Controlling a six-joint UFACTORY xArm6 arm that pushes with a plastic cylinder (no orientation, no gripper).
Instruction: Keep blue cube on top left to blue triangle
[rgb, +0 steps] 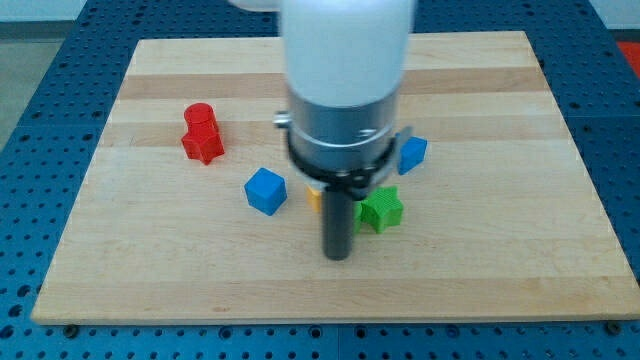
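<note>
The blue cube (266, 190) lies on the wooden board (480, 250), left of the middle. A second blue block (412, 153), likely the blue triangle, shows at the right edge of the arm, partly hidden by it. My tip (338, 256) rests on the board below and to the right of the blue cube, apart from it, and just left of a green star-shaped block (382, 209). A small yellow-orange block (314, 197) peeks out left of the rod.
A red cylinder (199, 117) and a red star-shaped block (204, 145) sit together at the view's left. The arm's white and metal body (345, 90) hides the board's middle top. A blue perforated table surrounds the board.
</note>
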